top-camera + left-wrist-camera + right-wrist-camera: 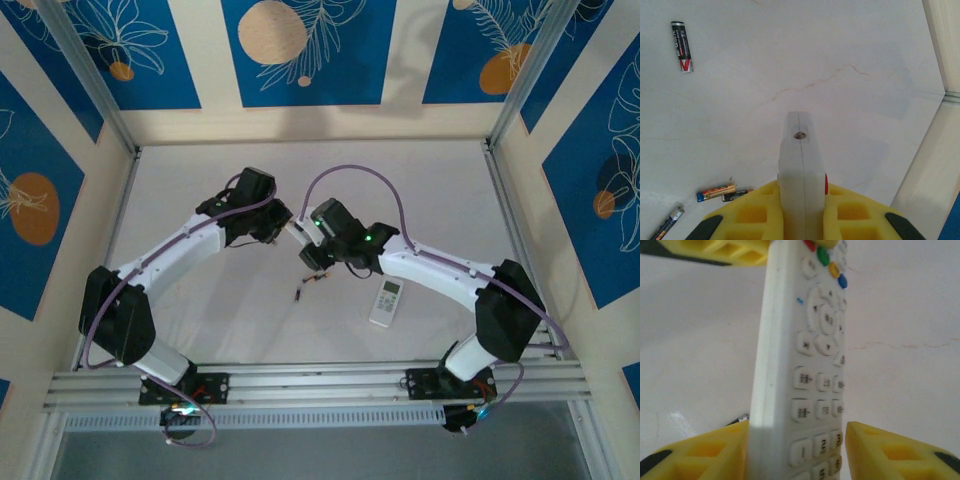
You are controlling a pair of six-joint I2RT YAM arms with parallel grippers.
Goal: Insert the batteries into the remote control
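While left hand (802,202) grips one remote (800,150), four batteries (681,46)

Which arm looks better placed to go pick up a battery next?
Probably the right. The left gripper is shut on the white remote, steadying it. The right gripper flanks its other end, grip unclear, and batteries lie on the table nearby.

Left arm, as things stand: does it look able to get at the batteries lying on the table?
Probably not yet: the left pincer is shut on the white remote, leaving no free grip. The batteries themselves lie uncovered on the table close by.
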